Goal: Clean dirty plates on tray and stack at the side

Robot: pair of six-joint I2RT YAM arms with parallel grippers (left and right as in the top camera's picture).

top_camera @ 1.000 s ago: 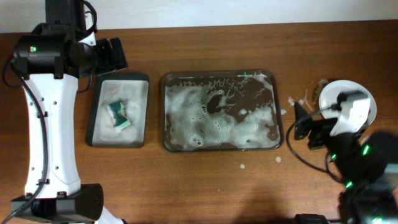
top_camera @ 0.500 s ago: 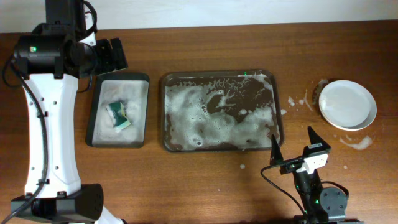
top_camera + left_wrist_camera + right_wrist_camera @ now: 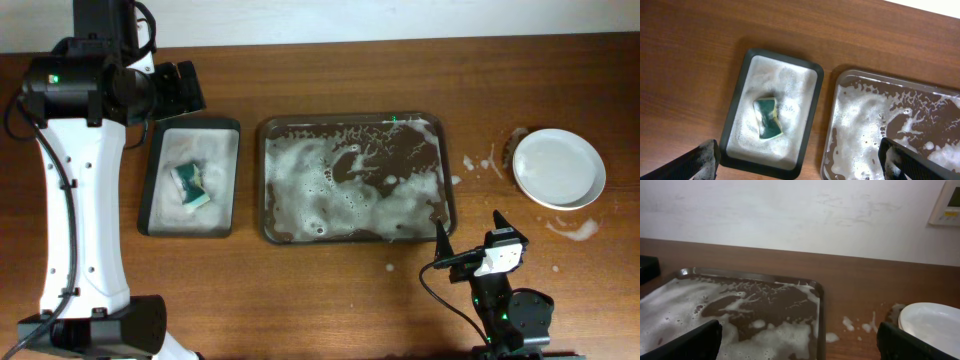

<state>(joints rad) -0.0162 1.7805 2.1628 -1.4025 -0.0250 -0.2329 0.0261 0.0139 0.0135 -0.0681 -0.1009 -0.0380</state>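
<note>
On the worktop (image 3: 330,300) right of the sudsy, plateless tray (image 3: 263,180): plates (image 3: 558,168), seemingly stacked, count unclear from above; left jaws and right jaws both spread wide, gripping nothing; risk ahead: nudging the wet, glossy stack off true, sliding on spilled suds (image 3: 572,228) beside it.
</note>
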